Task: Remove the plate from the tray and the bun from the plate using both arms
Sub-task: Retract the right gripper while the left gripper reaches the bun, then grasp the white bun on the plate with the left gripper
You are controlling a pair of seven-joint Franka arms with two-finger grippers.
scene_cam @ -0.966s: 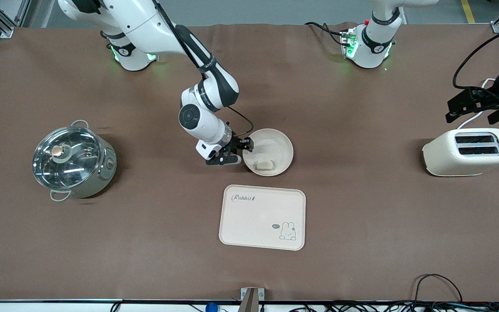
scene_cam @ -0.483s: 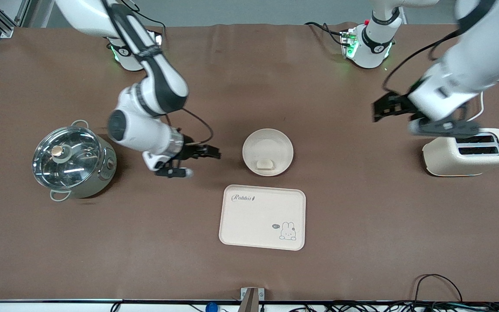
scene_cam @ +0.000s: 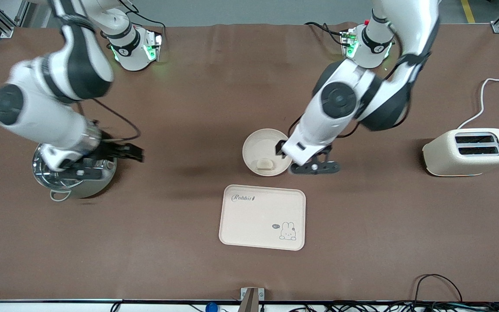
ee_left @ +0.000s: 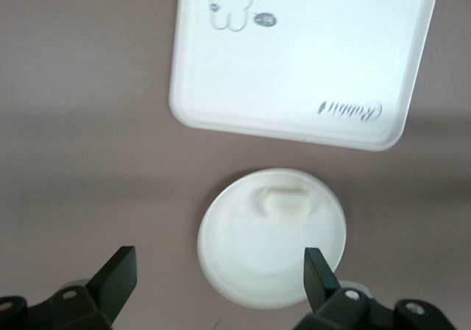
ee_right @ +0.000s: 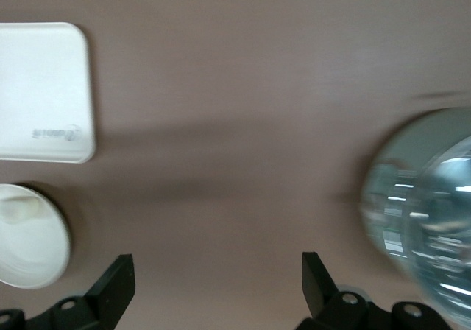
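We see the plate (scene_cam: 267, 151) already off the tray (scene_cam: 262, 217), resting on the table just past the tray's edge that faces the robots, at about twelve o'clock from it in the front view. The bun (scene_cam: 264, 164) lies in the plate, close to the rim at the plate's six o'clock, the part nearest the tray. So we judge the first half of the task done and the bun's removal not yet done.

The left gripper (scene_cam: 308, 162) hangs over the plate's rim at roughly four o'clock, fingers spread wide and empty; in the left wrist view the plate (ee_left: 272, 238) and bun (ee_left: 285, 201) sit between its fingertips (ee_left: 318, 275). The right gripper (scene_cam: 102, 162) is over the pot (scene_cam: 74, 173) toward the right arm's end of the table, fingers also spread and holding nothing.

What worries us: the bun is small and hugs the raised rim, so a finger coming down could land on the rim and tip or slide the plate, which nothing steadies. A pinch slightly off centre could roll the bun away. The right gripper is high over the pot's glass lid and well clear of it.
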